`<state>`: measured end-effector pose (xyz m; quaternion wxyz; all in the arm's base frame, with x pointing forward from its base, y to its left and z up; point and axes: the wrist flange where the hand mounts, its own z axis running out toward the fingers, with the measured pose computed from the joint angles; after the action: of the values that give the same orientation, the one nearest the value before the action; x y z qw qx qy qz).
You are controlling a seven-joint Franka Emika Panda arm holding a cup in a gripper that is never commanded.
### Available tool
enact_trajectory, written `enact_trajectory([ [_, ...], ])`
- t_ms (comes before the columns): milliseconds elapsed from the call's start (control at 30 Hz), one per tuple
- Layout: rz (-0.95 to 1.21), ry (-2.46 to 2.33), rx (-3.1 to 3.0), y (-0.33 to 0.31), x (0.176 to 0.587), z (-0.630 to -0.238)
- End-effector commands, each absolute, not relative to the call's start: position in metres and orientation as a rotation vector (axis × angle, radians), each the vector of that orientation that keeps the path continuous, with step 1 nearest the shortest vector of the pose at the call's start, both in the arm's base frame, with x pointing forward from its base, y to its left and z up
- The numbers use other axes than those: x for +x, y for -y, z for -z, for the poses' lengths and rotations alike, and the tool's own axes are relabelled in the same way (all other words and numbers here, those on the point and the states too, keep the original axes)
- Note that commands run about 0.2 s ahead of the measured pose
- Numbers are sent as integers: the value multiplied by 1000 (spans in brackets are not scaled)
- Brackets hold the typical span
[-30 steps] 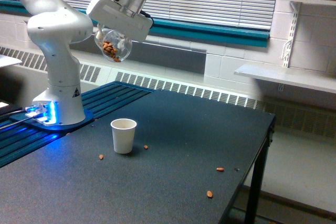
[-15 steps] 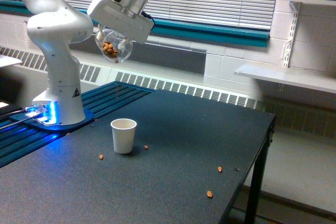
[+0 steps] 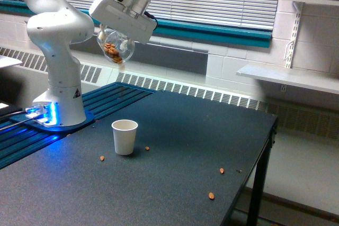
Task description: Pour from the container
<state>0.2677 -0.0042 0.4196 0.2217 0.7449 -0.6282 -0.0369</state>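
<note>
A clear round jar (image 3: 115,46) with brown nuts inside hangs tilted under my gripper (image 3: 112,39), which is shut on it, high above the table. One nut (image 3: 122,66) shows just below the jar's mouth, in the air. A small white paper cup (image 3: 125,136) stands upright on the dark table (image 3: 175,146), well below the jar and slightly to the exterior view's right of it. The fingertips are hidden behind the jar and the gripper's white body.
Loose nuts lie on the table: one left of the cup (image 3: 101,158), one right of it (image 3: 146,148), two further right (image 3: 221,171) (image 3: 211,196). The arm's white base (image 3: 55,109) with blue light stands at left. The table's edge (image 3: 265,152) drops off at right.
The jar and gripper have risen slightly and shifted a little to the right. A nut now appears below the jar's mouth. The nut at the right of the table has come to rest.
</note>
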Motion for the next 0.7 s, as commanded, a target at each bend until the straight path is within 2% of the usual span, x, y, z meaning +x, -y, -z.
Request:
enact_trajectory([
  [33,103,1718,2058,7,270,-419],
  [700,127,1725,2049,4,270,-408],
])
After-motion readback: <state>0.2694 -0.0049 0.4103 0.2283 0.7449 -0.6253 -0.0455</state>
